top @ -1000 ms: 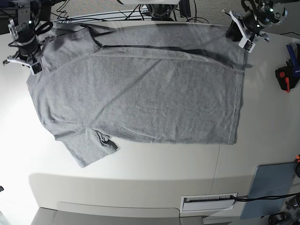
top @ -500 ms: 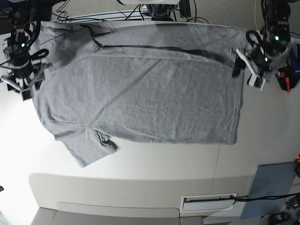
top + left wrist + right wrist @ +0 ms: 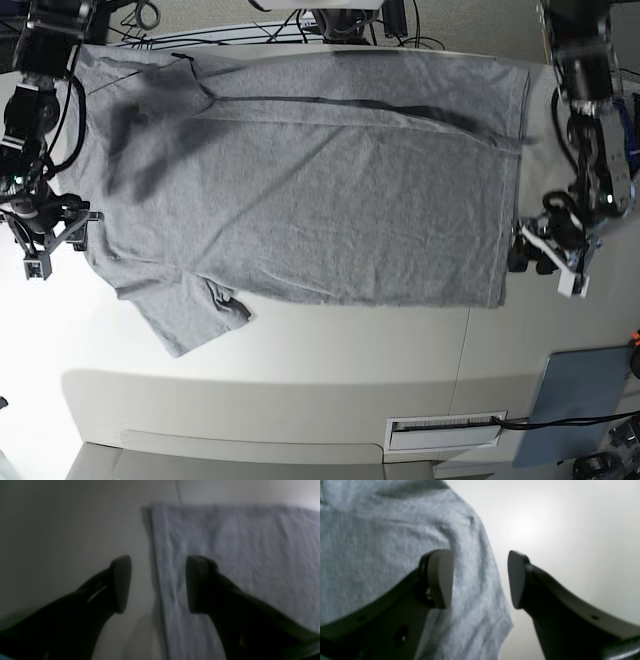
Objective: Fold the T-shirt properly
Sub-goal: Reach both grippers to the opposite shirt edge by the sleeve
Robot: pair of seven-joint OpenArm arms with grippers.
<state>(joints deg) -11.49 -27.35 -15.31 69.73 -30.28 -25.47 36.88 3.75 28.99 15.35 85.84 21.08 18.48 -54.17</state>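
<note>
The heather-grey T-shirt (image 3: 300, 190) lies spread on the white table with its plain side up, collar end at the left and hem at the right. One sleeve (image 3: 180, 310) sticks out at the front left. My left gripper (image 3: 525, 255) is open beside the hem near its front corner. In the left wrist view the gripper (image 3: 158, 585) straddles the hem edge of the shirt (image 3: 237, 542). My right gripper (image 3: 62, 240) is open at the shirt's left edge. In the right wrist view it (image 3: 480, 580) straddles the edge of the cloth (image 3: 382, 542). No lettering shows.
A blue-grey pad (image 3: 580, 400) lies at the front right corner. A white labelled slot (image 3: 445, 430) sits in the table's front edge. Cables (image 3: 250, 35) run behind the shirt. A table seam (image 3: 465, 350) runs forward from the hem.
Both grippers have moved from the shirt's far corners toward the front along its side edges. The shirt's far edge has been let go and lies flat.
</note>
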